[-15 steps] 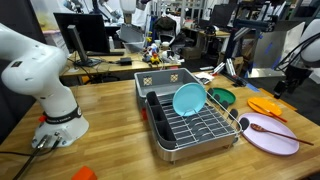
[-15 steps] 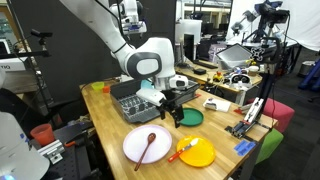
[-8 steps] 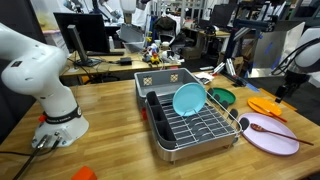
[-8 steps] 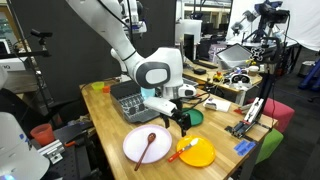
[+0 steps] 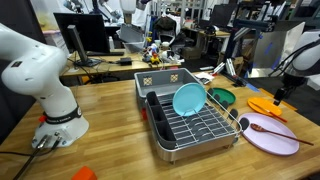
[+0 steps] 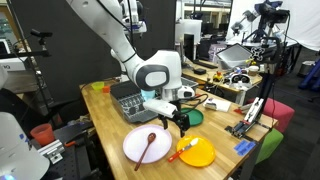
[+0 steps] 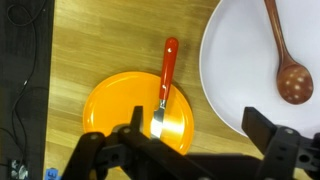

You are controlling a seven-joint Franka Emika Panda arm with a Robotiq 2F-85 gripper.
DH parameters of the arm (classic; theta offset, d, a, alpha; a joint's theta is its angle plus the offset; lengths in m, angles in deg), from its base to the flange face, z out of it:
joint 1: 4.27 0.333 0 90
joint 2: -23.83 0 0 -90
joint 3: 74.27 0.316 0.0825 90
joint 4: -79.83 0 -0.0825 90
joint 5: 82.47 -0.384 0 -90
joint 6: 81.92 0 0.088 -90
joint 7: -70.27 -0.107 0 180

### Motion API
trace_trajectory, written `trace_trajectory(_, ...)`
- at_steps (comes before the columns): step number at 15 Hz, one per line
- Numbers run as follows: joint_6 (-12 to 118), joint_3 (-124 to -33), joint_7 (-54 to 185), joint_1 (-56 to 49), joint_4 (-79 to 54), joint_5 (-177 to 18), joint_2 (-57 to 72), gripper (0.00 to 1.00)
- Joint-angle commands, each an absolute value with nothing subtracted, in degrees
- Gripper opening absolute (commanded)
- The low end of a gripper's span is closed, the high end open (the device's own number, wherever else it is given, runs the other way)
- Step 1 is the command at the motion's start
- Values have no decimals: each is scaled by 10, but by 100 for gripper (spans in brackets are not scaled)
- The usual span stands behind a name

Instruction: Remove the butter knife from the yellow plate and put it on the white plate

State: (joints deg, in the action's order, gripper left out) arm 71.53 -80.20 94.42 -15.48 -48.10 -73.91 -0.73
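The wooden surface [image 7: 100, 40] carries everything. On it, in the wrist view, the white plate [image 7: 235, 60] sits at 3 o'clock of the yellow plate [image 7: 115, 110], close beside it. A wooden spoon [image 7: 293, 85] lies across the white plate's middle.

The pincer [image 7: 195, 132] hangs above the yellow plate's 3 o'clock rim, spread wide and holding nothing. The butter knife [image 7: 168, 70] lies along the 12-to-6 line, its blade on the yellow plate and its red handle poking past the rim at 1 o'clock.

The step in hand looks like the approach for the grasp. The jaws stand at 9 and 3, already across the knife's thin width, so no twist seems needed. The pincer should shift toward 11 o'clock until the handle sits midway, then descend low. The handle seems propped on the rim, which probably gives the fingers room. Afterwards, set the knife on the white plate's bare 9 o'clock part, apart from the spoon.
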Motion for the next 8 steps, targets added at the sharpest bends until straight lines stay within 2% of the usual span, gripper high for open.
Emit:
trace_trajectory(1,757,-789,984,-175,-476,-724,-41,100)
trace_trajectory(8,812,-769,1009,-208,-435,-719,-113,100)
